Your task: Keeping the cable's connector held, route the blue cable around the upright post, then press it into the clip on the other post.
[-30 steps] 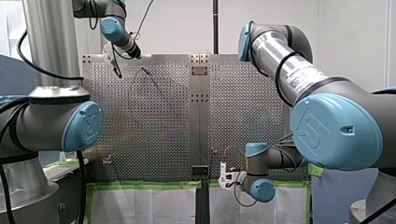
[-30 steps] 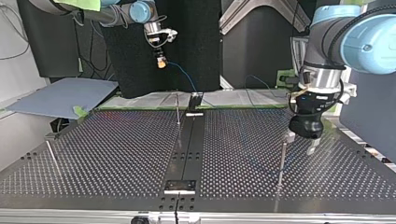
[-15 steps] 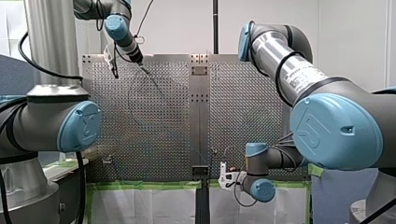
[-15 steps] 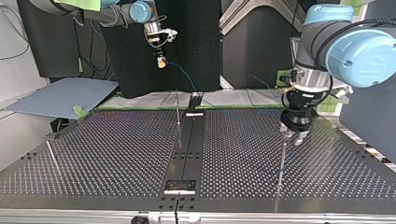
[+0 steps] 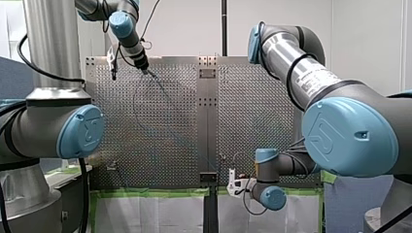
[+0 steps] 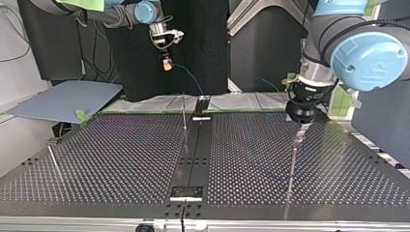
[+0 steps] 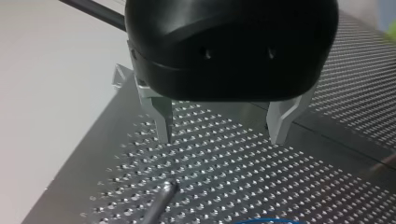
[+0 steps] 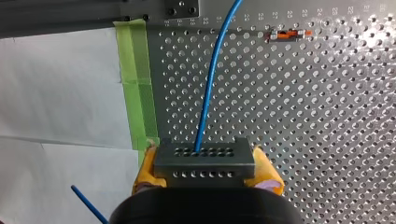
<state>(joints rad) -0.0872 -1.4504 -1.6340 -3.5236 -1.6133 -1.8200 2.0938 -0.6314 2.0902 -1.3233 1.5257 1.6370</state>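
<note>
Hovering close to the tip of the upright post (image 6: 292, 162) at the top view's right, my left gripper (image 6: 303, 126) points down at the perforated table (image 6: 121, 159). One second ago it stood higher and on the side of the post toward the view's right, with its fingers about level with the post's tip. Since then it has come down and shifted toward the view's left, and its wrist has turned.

Left wrist view: the metal fingers (image 7: 163, 119) are spread wide with nothing between them. The post's tip lies ahead of them, and a short arc of the blue cable (image 7: 264, 220) shows beyond it, so the cable is not yet in this gripper.

Right wrist view: my right gripper (image 8: 206, 173) clamps its yellow pads (image 8: 145, 170) on the two sides of the dark connector (image 8: 204, 156). The cable leaves the connector's face and runs away over the table beside a strip of green tape (image 8: 137, 93).

Top view: my right gripper is raised beyond the table's far edge, in the same place as one second ago. The cable slopes from it down toward the view's right.
</note>
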